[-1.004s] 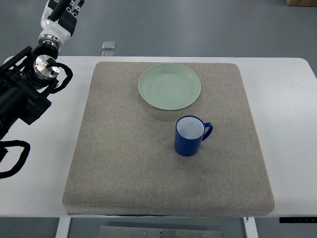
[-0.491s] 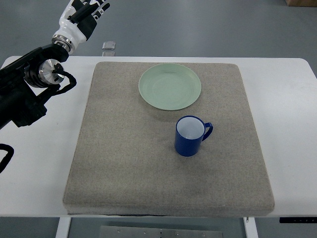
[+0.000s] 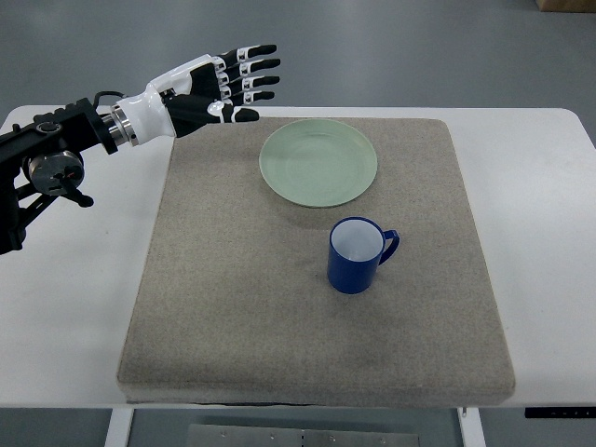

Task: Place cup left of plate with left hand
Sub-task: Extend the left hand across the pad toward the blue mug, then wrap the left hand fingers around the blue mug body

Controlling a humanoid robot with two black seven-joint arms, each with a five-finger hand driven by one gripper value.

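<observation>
A dark blue cup (image 3: 358,255) with a white inside stands upright on the grey mat (image 3: 233,298), handle pointing right. Just behind it lies a pale green plate (image 3: 319,162). My left hand (image 3: 231,84), white and black, reaches in from the left over the mat's far left corner, left of the plate and well away from the cup. Its fingers are stretched out straight and hold nothing. No right arm shows.
The mat covers most of a white table (image 3: 545,186). My left arm's dark joints (image 3: 51,163) hang over the table's left part. Grey floor lies beyond the far edge.
My left hand has swung down and to the right, from beyond the table's far left corner to above the mat's far left corner. The fingers now point toward the plate. Cup and plate are unmoved.
</observation>
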